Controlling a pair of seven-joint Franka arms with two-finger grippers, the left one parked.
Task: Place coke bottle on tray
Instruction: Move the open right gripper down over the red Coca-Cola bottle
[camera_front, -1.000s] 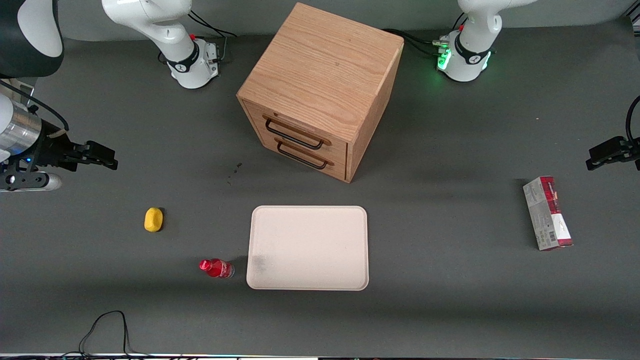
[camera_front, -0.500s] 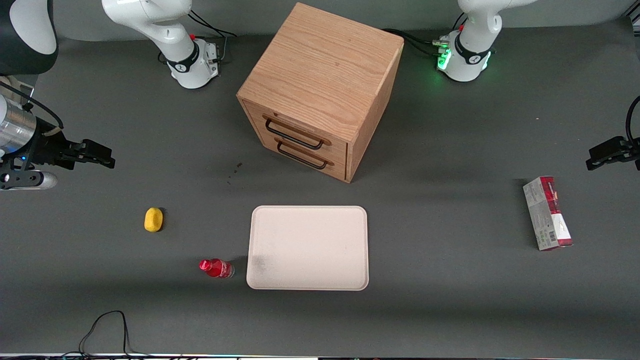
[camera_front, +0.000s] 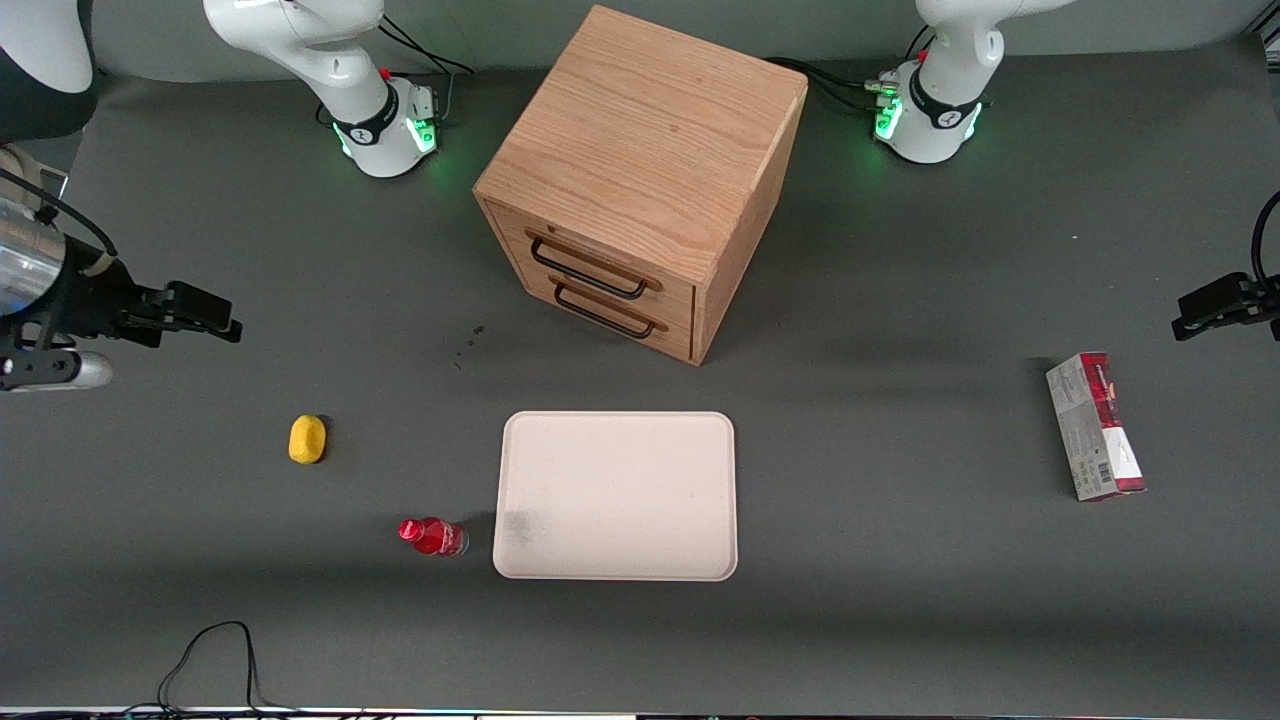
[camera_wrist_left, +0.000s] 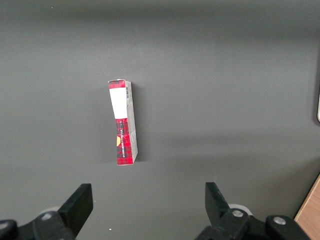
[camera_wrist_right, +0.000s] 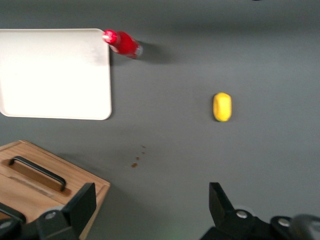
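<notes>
The coke bottle (camera_front: 433, 536) lies on its side on the dark table, red cap and red label showing, close beside a near corner of the tray (camera_front: 616, 495); it also shows in the right wrist view (camera_wrist_right: 123, 43). The cream-pinkish tray (camera_wrist_right: 54, 73) is flat and holds nothing. My gripper (camera_front: 215, 318) hangs above the table at the working arm's end, farther from the front camera than the bottle and well apart from it. In the right wrist view the gripper (camera_wrist_right: 151, 206) is open, with only bare table between its fingers.
A yellow oval object (camera_front: 307, 439) lies between the gripper and the bottle. A wooden drawer cabinet (camera_front: 640, 180) stands farther from the front camera than the tray. A red-and-grey carton (camera_front: 1095, 425) lies toward the parked arm's end. A black cable (camera_front: 215, 655) loops at the near table edge.
The gripper drifted slightly back toward the table edge, then forward again; a green light has come on at the working arm's base. The bottle and tray have not moved.
</notes>
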